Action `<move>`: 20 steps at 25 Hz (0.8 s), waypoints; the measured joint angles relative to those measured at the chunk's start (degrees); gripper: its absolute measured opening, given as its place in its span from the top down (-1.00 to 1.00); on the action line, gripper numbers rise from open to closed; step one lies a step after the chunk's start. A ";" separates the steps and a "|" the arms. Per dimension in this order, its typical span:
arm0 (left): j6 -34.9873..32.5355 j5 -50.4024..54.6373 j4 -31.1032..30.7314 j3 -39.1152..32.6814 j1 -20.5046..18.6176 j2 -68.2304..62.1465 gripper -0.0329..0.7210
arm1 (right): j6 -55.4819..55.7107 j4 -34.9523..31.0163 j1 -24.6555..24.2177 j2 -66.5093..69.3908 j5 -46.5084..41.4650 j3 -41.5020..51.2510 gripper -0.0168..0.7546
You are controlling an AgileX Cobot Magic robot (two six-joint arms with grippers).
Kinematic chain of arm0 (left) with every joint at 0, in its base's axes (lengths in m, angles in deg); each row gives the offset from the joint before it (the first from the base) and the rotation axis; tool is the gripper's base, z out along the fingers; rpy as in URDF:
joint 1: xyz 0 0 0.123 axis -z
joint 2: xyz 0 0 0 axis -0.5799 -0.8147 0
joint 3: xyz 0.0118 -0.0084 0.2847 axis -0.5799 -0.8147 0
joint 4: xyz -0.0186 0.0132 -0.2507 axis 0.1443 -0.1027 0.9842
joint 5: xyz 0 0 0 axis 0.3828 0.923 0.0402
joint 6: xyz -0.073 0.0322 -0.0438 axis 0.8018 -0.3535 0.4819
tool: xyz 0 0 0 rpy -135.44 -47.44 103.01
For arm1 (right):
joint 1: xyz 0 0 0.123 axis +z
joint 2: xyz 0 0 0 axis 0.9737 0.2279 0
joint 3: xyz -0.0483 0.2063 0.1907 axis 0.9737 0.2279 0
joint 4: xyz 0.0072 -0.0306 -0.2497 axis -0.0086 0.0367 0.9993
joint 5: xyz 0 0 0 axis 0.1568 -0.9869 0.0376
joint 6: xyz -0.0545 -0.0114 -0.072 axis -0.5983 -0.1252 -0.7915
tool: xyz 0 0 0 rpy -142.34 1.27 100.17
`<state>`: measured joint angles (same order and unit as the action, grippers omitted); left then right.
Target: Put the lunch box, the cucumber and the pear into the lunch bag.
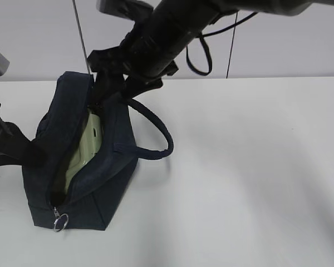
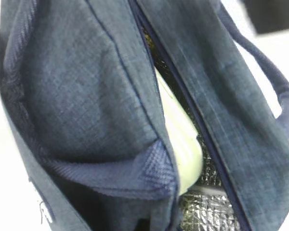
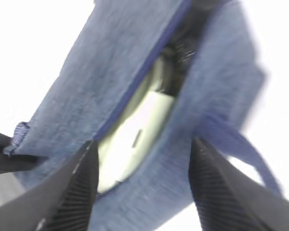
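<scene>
The navy lunch bag [image 1: 94,189] stands open on the left of the white table. The lunch box [image 1: 86,147] lies inside it, its pale green lid showing through the opening; it also shows in the left wrist view [image 2: 183,139] and the right wrist view [image 3: 135,139]. My right gripper [image 3: 142,183] is open and empty, just above the bag's far end [image 1: 107,92]. My left gripper [image 1: 26,153] is at the bag's left side, pinching the left handle [image 2: 111,175]; its fingers are out of its own view. The cucumber and the pear are not visible.
The bag's other handle [image 1: 158,130] loops out to the right. A metal zipper pull ring [image 1: 59,221] hangs at the near end. Silver lining [image 2: 207,207] shows inside. The white table [image 1: 256,167] spreads to the right. Cables [image 1: 231,44] hang behind.
</scene>
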<state>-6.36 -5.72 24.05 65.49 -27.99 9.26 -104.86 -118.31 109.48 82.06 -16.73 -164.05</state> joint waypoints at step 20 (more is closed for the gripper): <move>0.81 0.00 -0.06 0.44 0.00 0.00 0.95 | 2.56 3.64 -0.03 4.85 -0.44 -0.30 0.87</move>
<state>-5.55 -5.72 23.99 65.93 -27.99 9.26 -102.30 -114.67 109.45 86.91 -17.17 -164.35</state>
